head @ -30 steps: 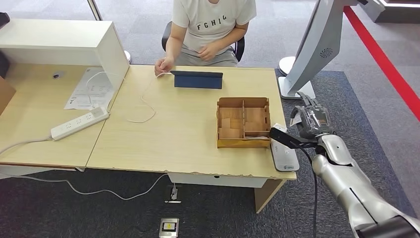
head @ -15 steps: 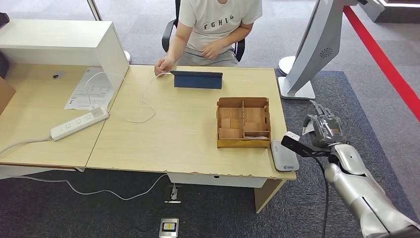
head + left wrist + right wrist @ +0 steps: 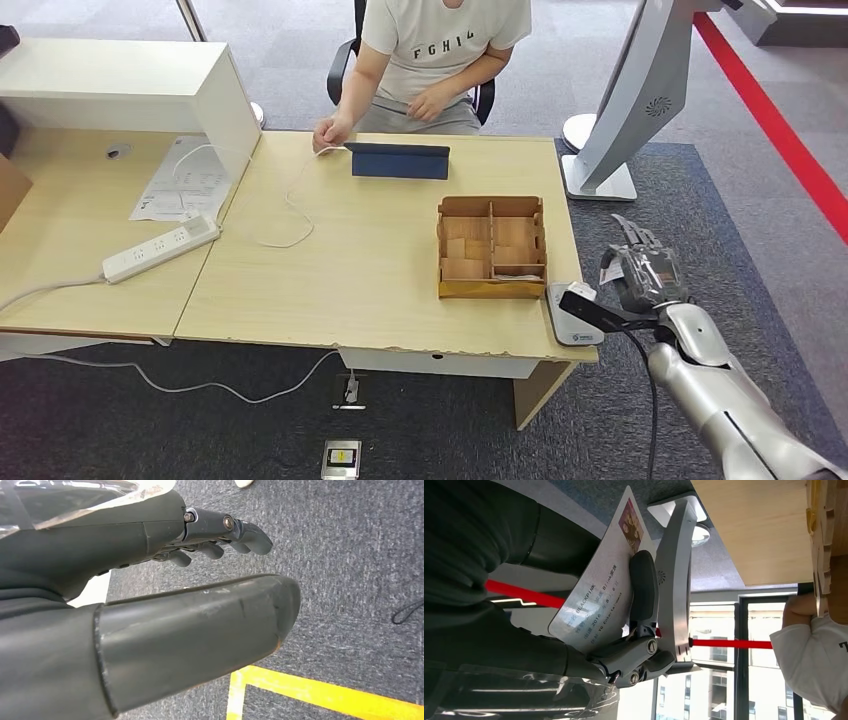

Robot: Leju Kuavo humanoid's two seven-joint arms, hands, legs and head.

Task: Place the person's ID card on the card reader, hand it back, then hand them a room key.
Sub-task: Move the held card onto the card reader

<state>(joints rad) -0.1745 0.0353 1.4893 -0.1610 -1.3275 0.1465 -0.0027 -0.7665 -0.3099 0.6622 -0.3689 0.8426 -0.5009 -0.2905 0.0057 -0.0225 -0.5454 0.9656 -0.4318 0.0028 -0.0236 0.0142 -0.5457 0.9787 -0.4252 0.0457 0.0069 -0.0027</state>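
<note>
ID card (image 3: 596, 597) — white, glossy, small portrait photo at one corner, several lines of grey print across the face, one reading "BLACKPINK". It lies flat against the palm side of the right hand (image 3: 643, 277), pinned there by a dark finger (image 3: 643, 587) crossing its printed face; in the head view just a pale sliver of it shows at the hand's edge. Right hand holds the card off the desk (image 3: 380, 270), just past the desk's right edge, close beside the card reader (image 3: 573, 315) without touching it. The reader is a flat grey pad at the desk's front right corner, in front and to the right of the wooden tray (image 3: 491, 247). Right arm comes up from below, silver forearm bent at the wrist, fingers pointing away from the robot, toward the white stand (image 3: 620, 100) on the carpet beyond the desk.

Left hand (image 3: 165, 595) — hangs over grey carpet, thick thumb extended, darker fingers loosely curled, nothing in it.

Person (image 3: 430, 60) sits at the desk's far side, one hand resting on the desk edge near a dark blue folder (image 3: 399, 160).
</note>
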